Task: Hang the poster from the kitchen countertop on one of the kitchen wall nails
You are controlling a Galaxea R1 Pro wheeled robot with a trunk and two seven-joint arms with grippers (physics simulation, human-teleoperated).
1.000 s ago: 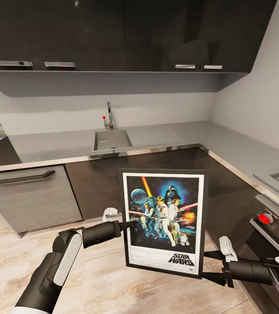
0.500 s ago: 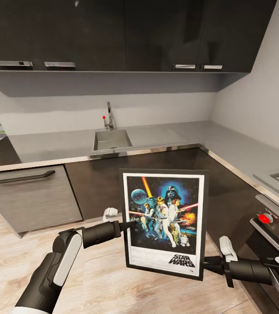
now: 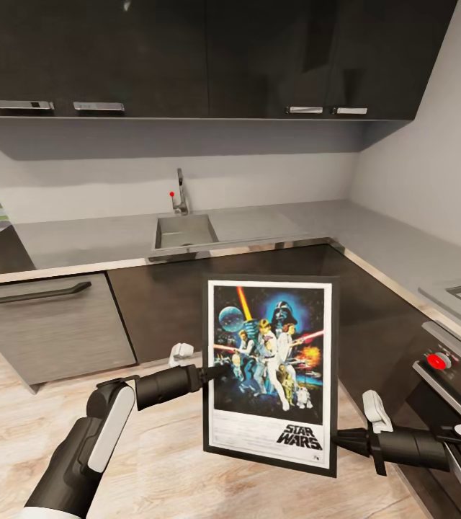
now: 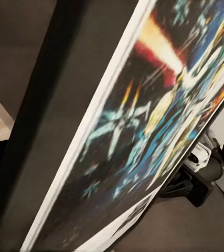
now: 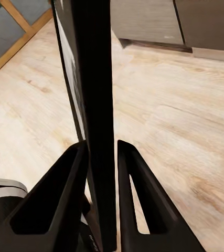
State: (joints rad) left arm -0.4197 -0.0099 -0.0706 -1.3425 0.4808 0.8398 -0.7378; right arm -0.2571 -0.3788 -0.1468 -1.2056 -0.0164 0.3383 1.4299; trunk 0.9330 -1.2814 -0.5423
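Poster held upright in front of the cabinets, off the worktop.

Right pincer closed on poster's lower right edge, frame between both fingers, arm reaching in level from the right. Left pincer at the left edge, forearm angled up from below; opening cannot be told.

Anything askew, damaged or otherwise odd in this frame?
Nothing looks damaged or spilled. The poster is held in mid-air above the wood floor, nearly upright and only slightly tilted, between the left gripper at its side edge and the right gripper, whose fingers straddle the frame's lower corner. The countertop looks tidy.
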